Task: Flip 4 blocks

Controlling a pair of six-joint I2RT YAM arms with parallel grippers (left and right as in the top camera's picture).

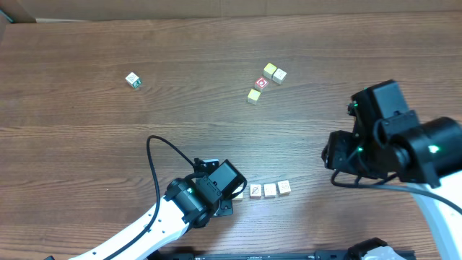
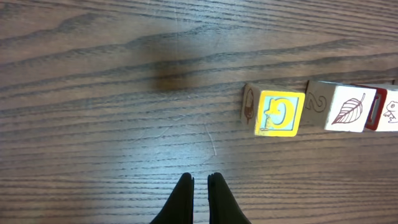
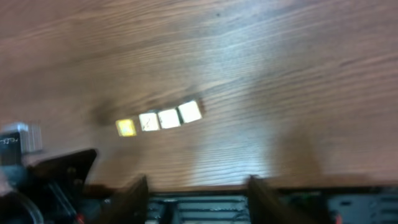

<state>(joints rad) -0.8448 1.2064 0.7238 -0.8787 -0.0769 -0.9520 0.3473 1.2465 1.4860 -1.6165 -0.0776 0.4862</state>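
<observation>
overhead: three blocks (image 1: 270, 190) sit in a row, just right of the left gripper (image 1: 229, 186) | left wrist: its fingers (image 2: 183, 196) are pinched together, holding nothing; blocks lie ahead to the right | right wrist: right gripper (image 3: 196, 186) fingers stand apart, empty; four blocks in a row lie ahead

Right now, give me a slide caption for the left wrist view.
Left end effector, shut and empty, over the wooden table, clear of a row of picture blocks.
</observation>
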